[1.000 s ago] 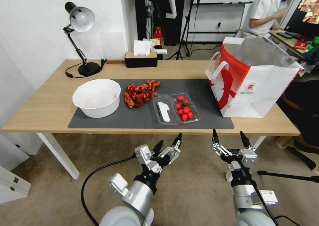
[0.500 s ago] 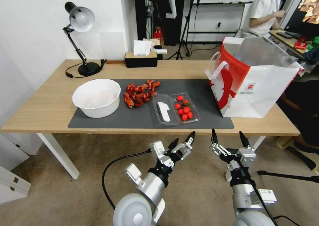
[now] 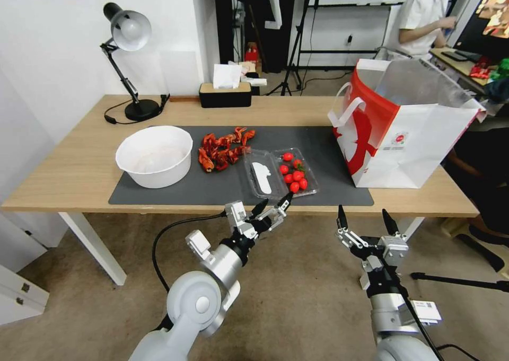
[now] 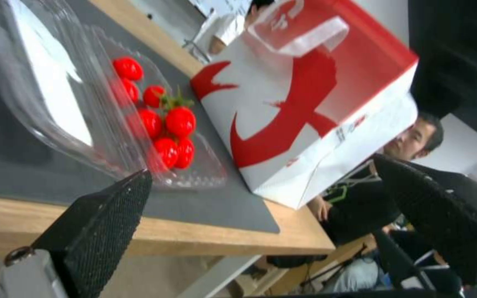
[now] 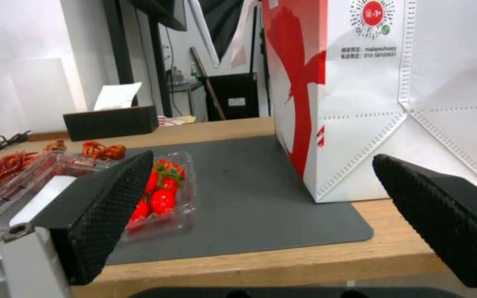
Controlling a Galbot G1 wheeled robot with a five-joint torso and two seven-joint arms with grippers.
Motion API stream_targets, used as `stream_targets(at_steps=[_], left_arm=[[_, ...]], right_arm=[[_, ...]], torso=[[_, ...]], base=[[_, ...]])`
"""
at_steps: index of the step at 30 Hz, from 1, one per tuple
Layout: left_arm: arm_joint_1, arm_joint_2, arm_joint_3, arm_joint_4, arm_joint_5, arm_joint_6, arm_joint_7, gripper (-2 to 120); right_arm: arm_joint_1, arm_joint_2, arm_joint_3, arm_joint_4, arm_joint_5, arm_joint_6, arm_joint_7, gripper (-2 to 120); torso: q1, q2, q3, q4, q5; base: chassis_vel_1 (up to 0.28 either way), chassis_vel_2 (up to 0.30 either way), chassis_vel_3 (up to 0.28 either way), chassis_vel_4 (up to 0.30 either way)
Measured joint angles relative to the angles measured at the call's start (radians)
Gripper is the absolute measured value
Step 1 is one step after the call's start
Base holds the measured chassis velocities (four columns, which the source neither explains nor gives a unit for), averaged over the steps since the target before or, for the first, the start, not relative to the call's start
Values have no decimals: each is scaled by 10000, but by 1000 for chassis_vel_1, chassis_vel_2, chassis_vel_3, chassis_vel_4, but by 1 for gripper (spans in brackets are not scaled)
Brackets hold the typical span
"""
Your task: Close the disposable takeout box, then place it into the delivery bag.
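Left tool (image 3: 274, 206), jaws parted, poised at the desk's (image 3: 69, 175) near edge in the lower centre of the head view, just below the disposable takeout box (image 3: 280, 173), which lies open on the dark mat (image 3: 222, 188). Right tool (image 3: 366, 221), open, lower right. Delivery bag (image 3: 403, 122) stands upright at right.

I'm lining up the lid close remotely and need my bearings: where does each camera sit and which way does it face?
Head view: high, looking down on the table; both arms show, left gripper open by the takeout box, right gripper open, lower.
Left wrist view: above the tabletop, facing the box and delivery bag; own fingers.
Right wrist view: a little above the tabletop, facing both; own fingers.
All share box and bag.
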State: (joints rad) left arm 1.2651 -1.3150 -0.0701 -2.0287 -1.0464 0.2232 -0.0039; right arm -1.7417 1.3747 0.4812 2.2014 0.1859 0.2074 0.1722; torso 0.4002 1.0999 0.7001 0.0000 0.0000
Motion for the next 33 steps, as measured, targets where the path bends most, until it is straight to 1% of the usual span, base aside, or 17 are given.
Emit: stream_targets(at_steps=[7, 10, 15, 26, 33], left_arm=[[-376, -44, 437, 374, -27, 116, -215, 100], [-424, -66, 482, 426, -28, 120, -241, 100], [-723, -133, 717, 761, -25, 123, -470, 100], [-1230, -238, 759, 1389, -3, 199, -941, 100], [-1423, -231, 727, 1520, -18, 212, -989, 100]], right_arm=[[-88, -1, 139, 109, -3, -12, 46, 100], [-101, 3, 148, 119, -3, -12, 53, 100], [-152, 9, 191, 193, -2, -14, 81, 100], [-165, -33, 244, 246, 32, -14, 134, 100], [-173, -33, 257, 258, 42, -14, 142, 100]], torso=[[-1, 0, 0, 0, 1], [0, 0, 0, -1, 0], [-1, 0, 0, 0, 0], [-2, 0, 0, 0, 0], [-5, 1, -3, 0, -1]], base=[[0, 0, 0, 0], [0, 0, 0, 0], [0, 0, 0, 0], [0, 0, 0, 0], [0, 0, 0, 0]])
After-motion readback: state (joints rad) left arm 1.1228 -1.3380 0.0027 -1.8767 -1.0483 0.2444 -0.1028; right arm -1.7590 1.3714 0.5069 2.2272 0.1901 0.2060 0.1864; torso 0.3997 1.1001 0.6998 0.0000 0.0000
